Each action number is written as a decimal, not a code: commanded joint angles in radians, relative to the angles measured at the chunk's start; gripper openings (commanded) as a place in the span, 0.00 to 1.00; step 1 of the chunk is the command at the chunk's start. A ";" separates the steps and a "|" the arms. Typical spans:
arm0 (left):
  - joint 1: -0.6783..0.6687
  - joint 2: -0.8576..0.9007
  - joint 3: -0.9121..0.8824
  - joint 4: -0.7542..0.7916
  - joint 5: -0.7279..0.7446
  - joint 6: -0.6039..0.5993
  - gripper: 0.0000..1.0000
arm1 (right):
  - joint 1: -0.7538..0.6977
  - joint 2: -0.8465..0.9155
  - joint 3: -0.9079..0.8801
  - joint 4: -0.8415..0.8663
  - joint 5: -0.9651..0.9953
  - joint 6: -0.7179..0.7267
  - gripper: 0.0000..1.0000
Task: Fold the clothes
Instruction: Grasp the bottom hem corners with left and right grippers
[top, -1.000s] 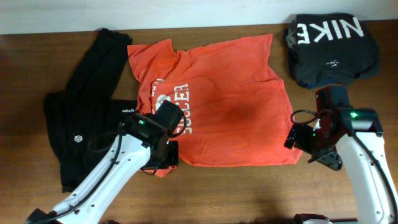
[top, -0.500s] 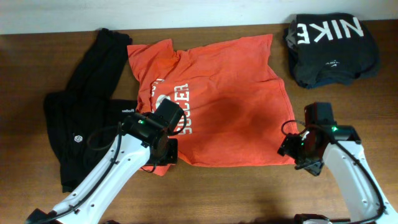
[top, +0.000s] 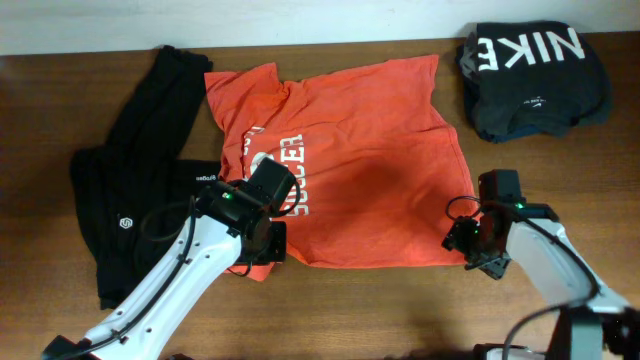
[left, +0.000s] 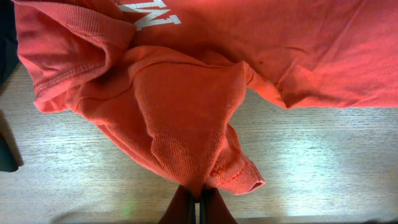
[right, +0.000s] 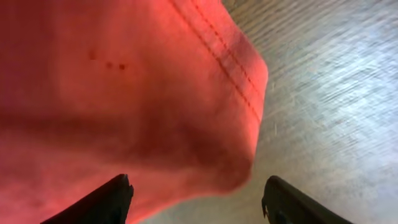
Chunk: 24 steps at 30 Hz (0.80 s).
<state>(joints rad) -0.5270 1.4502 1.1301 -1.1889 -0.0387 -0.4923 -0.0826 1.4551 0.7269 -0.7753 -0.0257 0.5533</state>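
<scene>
The orange-red T-shirt (top: 350, 160) with white "SOCCER" lettering lies spread on the table. My left gripper (top: 262, 248) is shut on its lower left sleeve; in the left wrist view the fingers (left: 199, 208) pinch bunched orange fabric (left: 180, 118). My right gripper (top: 470, 240) is open at the shirt's lower right corner; in the right wrist view the fingers (right: 198, 196) straddle that corner (right: 211, 124), just short of it. Long black garments (top: 130, 190) with small white logos lie at the left.
A folded dark garment with white "NIKE" lettering (top: 530, 75) sits at the back right. The wooden table (top: 400, 310) shows in front of the shirt. A white wall edge runs along the back.
My right gripper has moved left and slightly down, from beside the shirt's right edge to its lower right corner. The left gripper has stayed in place on the sleeve.
</scene>
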 joint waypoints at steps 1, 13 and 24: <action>0.006 -0.001 0.013 -0.001 -0.014 0.016 0.01 | -0.003 0.056 -0.009 0.029 0.027 0.014 0.72; 0.006 -0.001 0.013 0.002 -0.049 0.008 0.01 | -0.004 0.077 -0.009 0.058 0.092 0.013 0.21; 0.209 -0.001 0.101 -0.171 -0.048 0.020 0.01 | -0.194 -0.021 0.183 -0.280 0.083 -0.144 0.04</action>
<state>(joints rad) -0.3798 1.4506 1.1770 -1.3178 -0.0711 -0.4896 -0.2016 1.4792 0.8017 -0.9516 0.0376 0.5110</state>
